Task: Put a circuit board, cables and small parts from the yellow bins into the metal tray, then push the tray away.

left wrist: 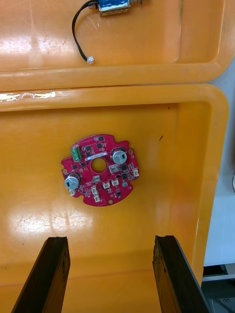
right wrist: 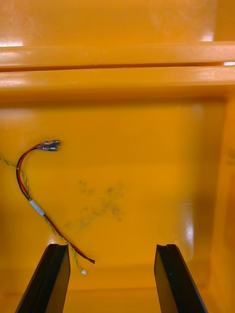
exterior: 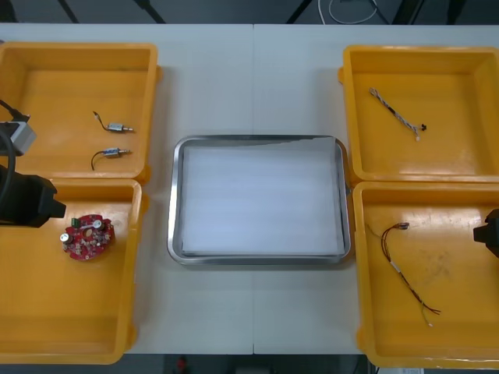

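Claws both gape wide and hold nothing. My left claw (left wrist: 110, 239) hangs over the near left yellow bin (left wrist: 215, 146). Just ahead of its fingers, centred between them, lies the round red circuit board (left wrist: 99, 168), flat on the bin floor with its components up. I judge it light, stiff and fragile, better pinched across its bare rim than by the silver cans or white connectors. Lying flat, it may slide before it lifts. Beyond the bin wall ahead sits a small metal part (left wrist: 115, 6) with a black lead. My right claw (right wrist: 111, 247) hangs over the near right yellow bin (right wrist: 117, 83). There the red and yellow cable (right wrist: 36, 208) lies off beside one finger, loose end nearest, plugs farther. Limp and springy, it probably wants gripping mid-length at the white sleeve. The metal tray (exterior: 175, 202) sits between both claws, white inside.
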### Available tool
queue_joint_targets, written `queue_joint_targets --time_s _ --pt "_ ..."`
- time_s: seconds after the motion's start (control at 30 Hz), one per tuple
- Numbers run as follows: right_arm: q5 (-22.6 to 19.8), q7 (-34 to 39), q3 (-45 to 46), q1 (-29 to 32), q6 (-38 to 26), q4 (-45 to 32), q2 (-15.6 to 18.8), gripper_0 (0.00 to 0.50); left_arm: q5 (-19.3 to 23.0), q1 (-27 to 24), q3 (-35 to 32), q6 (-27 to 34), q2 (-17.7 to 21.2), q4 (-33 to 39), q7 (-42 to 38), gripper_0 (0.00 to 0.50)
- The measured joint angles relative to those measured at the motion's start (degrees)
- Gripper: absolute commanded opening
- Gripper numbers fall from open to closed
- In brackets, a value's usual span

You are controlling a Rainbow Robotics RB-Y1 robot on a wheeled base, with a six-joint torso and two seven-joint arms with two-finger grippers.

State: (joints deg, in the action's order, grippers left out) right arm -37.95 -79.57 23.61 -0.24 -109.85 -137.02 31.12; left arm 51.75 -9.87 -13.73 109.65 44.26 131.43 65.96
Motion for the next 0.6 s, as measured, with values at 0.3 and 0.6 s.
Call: queue_joint_targets --time_s 0.3,0.6 --pt "0.0 0.0 0.0 0.0 0.0 0.0 0.0 0.5 0.0 0.0 0.0 0.0 0.0 0.0 0.0 0.5" --pt "0.0 0.0 0.0 0.0 0.0 0.0 0.0 0.5 0.0 0.0 0.0 0.0 0.0 0.0 0.0 0.5"
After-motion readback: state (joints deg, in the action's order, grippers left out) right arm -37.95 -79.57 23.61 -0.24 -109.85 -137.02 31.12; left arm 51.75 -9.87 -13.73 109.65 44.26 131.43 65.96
